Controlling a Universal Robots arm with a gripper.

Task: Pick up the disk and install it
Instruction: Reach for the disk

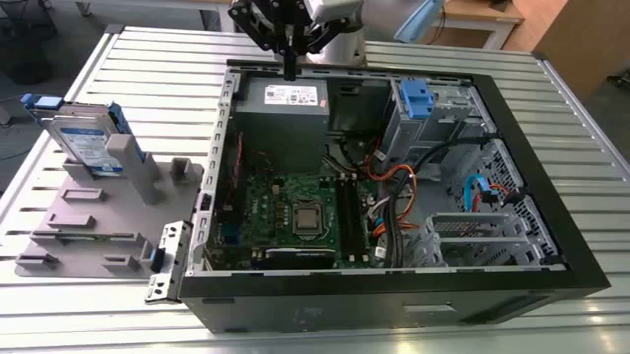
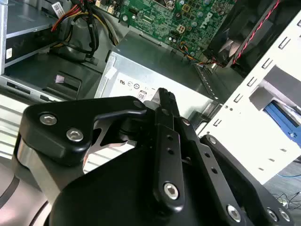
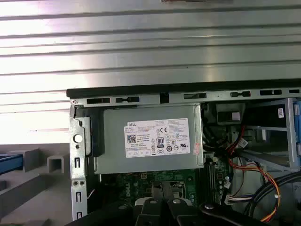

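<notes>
Slatted metal desk (image 1: 118, 44), open PC case (image 1: 394, 295) lying on its side with the panel off, so board (image 1: 295, 206) and bays face up and can be reached from above. The grey rack (image 1: 88, 214) sits on the desk just beside the case, on the exterior view's left. The disk (image 1: 87, 144) stands on edge in the rack's far slot, leaning a bit, its blue bracket wrapping the edges. Judgement: upright parking leaves the top edge and both faces free for a top-down grab. The pincer (image 1: 291, 70) hangs over the case's far rim above the PSU (image 1: 285, 103), fingers pressed together and pinching nothing, well apart from the disk. The first wrist view agrees: the PSU label (image 3: 157, 137) sits right under the camera, and the black fingertip pair (image 2: 164, 96) points down at the PSU lid (image 2: 141, 70). A second blue carrier (image 1: 417, 99) sits in the bay at the far corner, next to the PSU. The wire cage (image 1: 473, 236) is at the near corner, on the exterior view's right. Task status, judged: pick not yet started, disk untouched in the rack.
</notes>
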